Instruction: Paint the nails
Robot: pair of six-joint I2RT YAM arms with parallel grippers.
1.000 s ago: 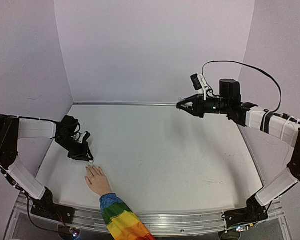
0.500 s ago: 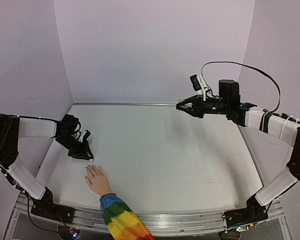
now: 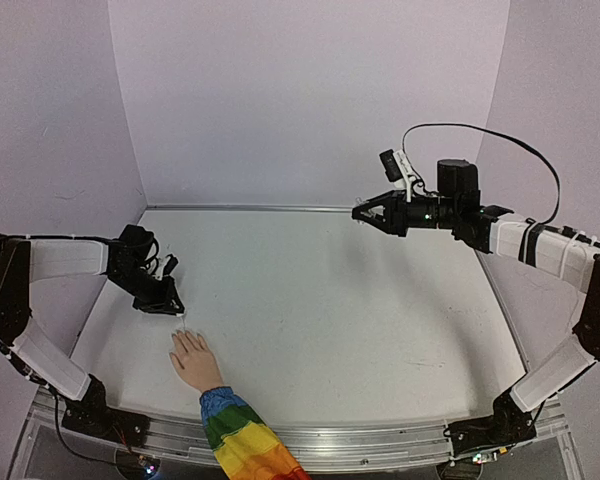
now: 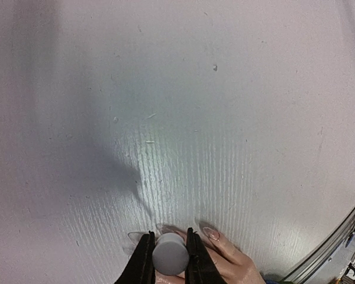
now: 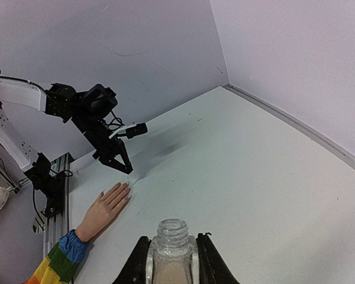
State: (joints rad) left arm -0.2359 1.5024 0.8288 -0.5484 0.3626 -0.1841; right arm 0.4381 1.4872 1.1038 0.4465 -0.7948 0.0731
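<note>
A small skin-coloured mannequin hand (image 3: 193, 360) with a rainbow-striped sleeve (image 3: 242, 442) lies palm down at the table's near left. Its pale nails (image 3: 184, 334) point away from me. My left gripper (image 3: 172, 309) hovers just beyond the fingertips, shut on a round grey-white brush cap (image 4: 170, 253). In the left wrist view one glossy nail (image 4: 210, 233) shows right of the cap. My right gripper (image 3: 360, 212) is raised at the back right, shut on a small clear bottle (image 5: 173, 251) with its threaded neck open. The hand (image 5: 103, 206) also shows in the right wrist view.
The white table (image 3: 330, 300) is closed in by lilac walls at the back and both sides. A metal rail (image 3: 380, 440) runs along the near edge. A black cable (image 3: 500, 135) loops above the right arm.
My left gripper has shifted slightly left and away from the fingertips, still holding the cap. The right arm and the bottle have barely moved.
</note>
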